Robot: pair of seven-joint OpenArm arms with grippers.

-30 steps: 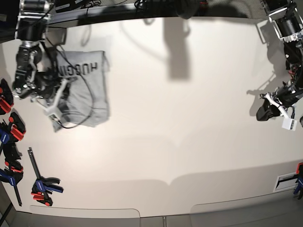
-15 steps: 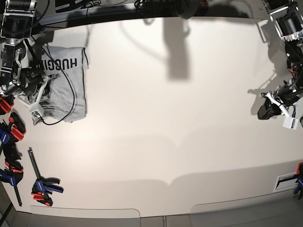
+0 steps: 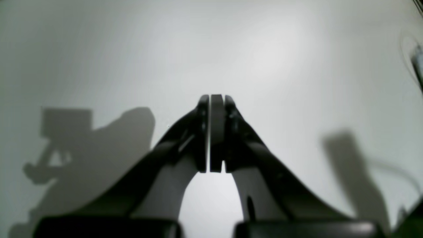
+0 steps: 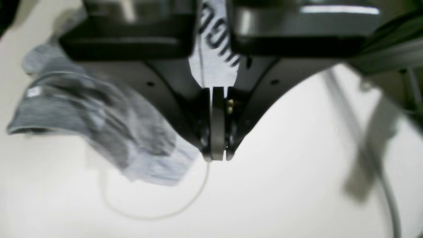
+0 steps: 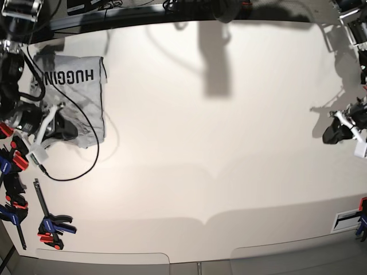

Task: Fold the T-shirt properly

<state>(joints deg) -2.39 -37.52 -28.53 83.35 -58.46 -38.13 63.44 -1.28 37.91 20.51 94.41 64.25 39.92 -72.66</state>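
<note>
Table spanning view. T-shirt lying folded at far left, long axis running near-far, lettering at far end. Right gripper sitting at its near-left edge, clenched, grasping nothing. Left gripper idling far right, clenched, empty, well apart.

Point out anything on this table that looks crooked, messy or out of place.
The folded light heather-grey cotton T-shirt sits at the table's far corner, its lettering upside down in the base view. Its near edge looks rumpled in the right wrist view. A thin black cable loops loosely over it and onto the white table.
</note>
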